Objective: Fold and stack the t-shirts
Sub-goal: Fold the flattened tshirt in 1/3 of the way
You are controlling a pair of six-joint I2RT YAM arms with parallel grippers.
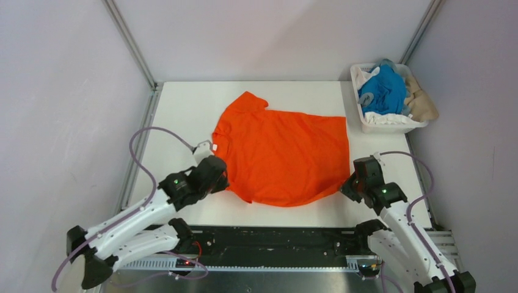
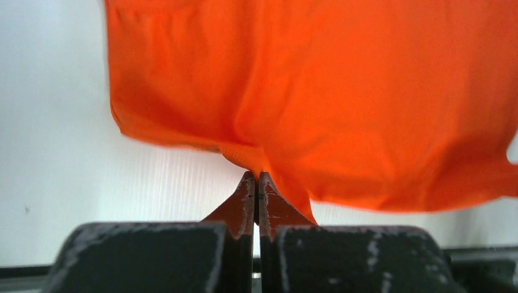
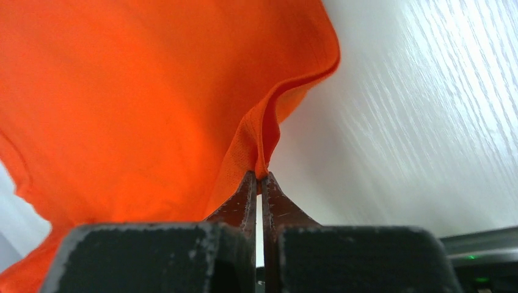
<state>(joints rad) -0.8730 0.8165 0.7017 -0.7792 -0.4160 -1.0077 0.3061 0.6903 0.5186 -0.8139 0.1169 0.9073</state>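
Left end effector [image 2: 257, 177], right end effector [image 3: 261, 177] pinch soft orange t-shirt [image 1: 287, 152] edges.

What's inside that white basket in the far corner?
The basket holds a crumpled blue shirt on top, white cloth beneath it and beige cloth spilling over its right side. Anything deeper is covered.

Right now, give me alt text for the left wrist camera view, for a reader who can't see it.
The left gripper, seen close from behind, is shut on a pinched edge of the orange t-shirt. The cloth fills the upper frame, with the white table showing at left and below.
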